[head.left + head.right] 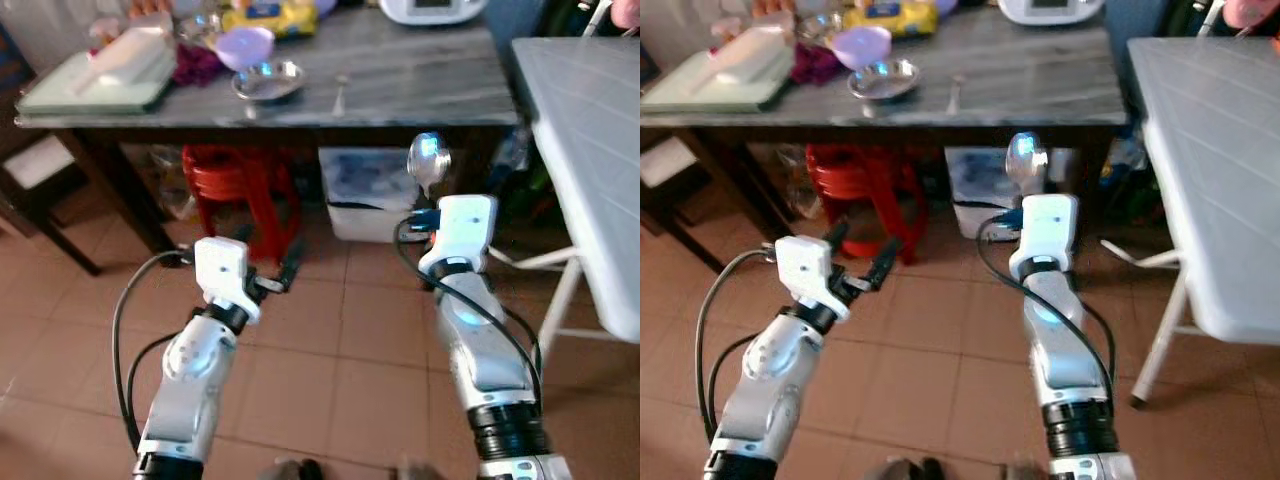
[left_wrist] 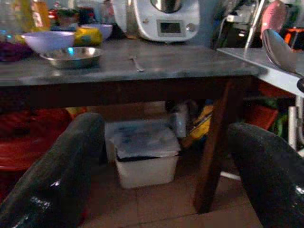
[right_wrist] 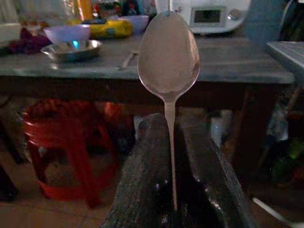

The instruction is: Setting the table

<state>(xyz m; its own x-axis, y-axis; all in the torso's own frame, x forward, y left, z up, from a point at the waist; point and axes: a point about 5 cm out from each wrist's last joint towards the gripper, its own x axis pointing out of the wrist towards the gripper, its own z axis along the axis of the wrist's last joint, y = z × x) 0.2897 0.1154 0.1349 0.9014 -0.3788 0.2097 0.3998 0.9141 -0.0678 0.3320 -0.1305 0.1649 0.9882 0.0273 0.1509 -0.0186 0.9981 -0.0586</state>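
Note:
My right gripper [image 3: 172, 137] is shut on the handle of a metal spoon [image 3: 168, 52], whose bowl [image 1: 428, 160] stands upright above the wrist, short of the grey-topped table [image 1: 420, 85]. On that table lie a steel plate [image 1: 267, 81], a lilac bowl [image 1: 245, 45] and a small utensil [image 1: 340, 95]. My left gripper [image 1: 275, 275] is open and holds nothing, a little above table height in front of the table, its two black fingers [image 2: 61, 175] wide apart.
A white table [image 1: 590, 150] stands at my right. Under the grey-topped table are red stools [image 1: 235, 180] and a white lidded box [image 1: 365, 190]. A white appliance [image 2: 164, 19] and yellow packets [image 1: 270, 15] crowd the tabletop's back; a tray lies at the table's left end.

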